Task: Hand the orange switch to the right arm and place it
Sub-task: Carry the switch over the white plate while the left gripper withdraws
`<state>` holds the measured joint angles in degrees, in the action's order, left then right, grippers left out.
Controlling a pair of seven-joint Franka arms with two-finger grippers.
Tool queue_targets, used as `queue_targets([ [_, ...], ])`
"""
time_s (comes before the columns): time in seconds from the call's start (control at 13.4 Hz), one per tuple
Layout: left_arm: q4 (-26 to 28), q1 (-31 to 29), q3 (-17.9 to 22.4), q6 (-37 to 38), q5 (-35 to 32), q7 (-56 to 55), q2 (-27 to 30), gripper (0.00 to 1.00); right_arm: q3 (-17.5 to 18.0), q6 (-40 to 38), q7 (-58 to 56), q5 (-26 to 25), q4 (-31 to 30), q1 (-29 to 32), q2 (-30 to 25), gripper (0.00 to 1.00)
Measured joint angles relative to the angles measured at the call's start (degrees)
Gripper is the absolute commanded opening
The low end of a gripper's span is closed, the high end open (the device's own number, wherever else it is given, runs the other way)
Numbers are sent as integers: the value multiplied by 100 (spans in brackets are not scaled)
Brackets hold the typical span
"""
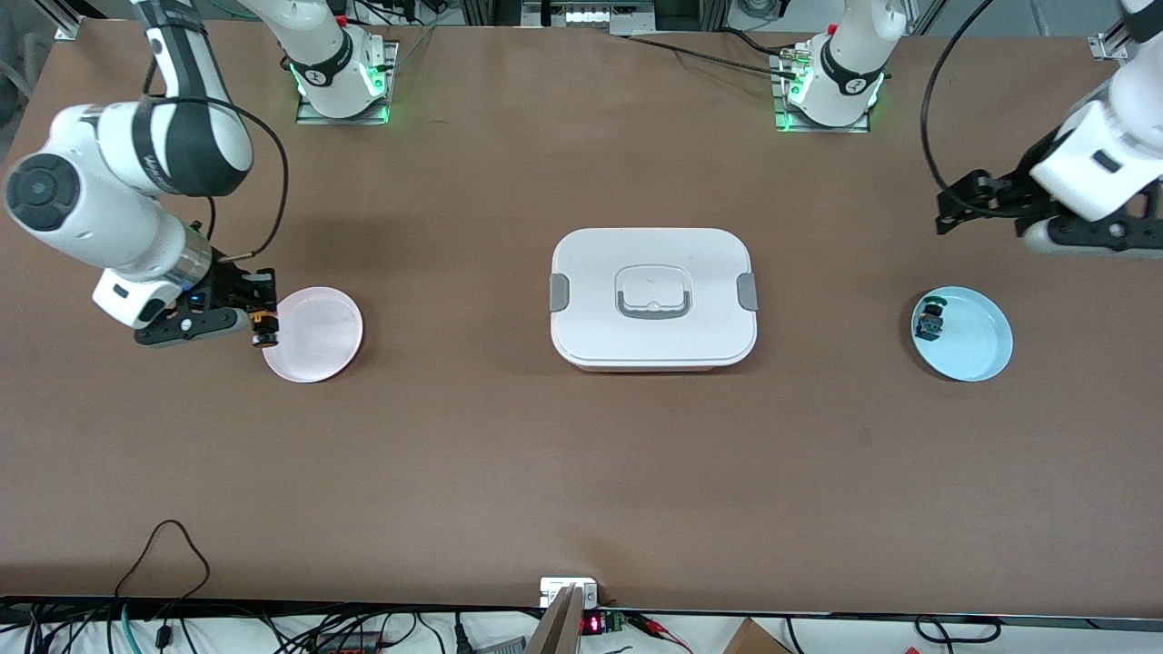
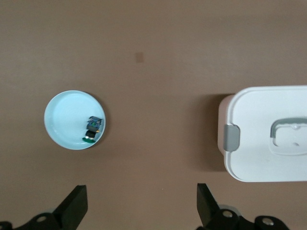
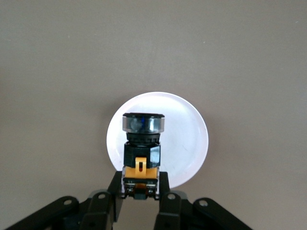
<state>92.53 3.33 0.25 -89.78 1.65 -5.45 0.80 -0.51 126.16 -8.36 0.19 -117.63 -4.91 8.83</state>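
Centrally, white lidded box (image 1: 652, 300) between plates, right gripper (image 1: 262, 320) jaws clamping orange switch (image 1: 264, 328) over pink plate (image 1: 313, 334), left gripper (image 1: 965, 202) jaws open.

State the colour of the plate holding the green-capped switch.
Light blue plate; the front view shows it best.

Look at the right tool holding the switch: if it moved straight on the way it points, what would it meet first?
Probably the pink plate: the right tool, shut on the orange switch, points down at it, though the height above it is unclear.
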Motion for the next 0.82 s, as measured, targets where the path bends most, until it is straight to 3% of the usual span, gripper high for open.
queue_targets([
  [0.37,284,-6,174,-154,0,-102,204,100,32,1872,29,0,-1136,-4,329,0],
  [0.82,289,17,135,-174,0,-102,182,100,52,2533,51,0,-1214,-12,858,0],
])
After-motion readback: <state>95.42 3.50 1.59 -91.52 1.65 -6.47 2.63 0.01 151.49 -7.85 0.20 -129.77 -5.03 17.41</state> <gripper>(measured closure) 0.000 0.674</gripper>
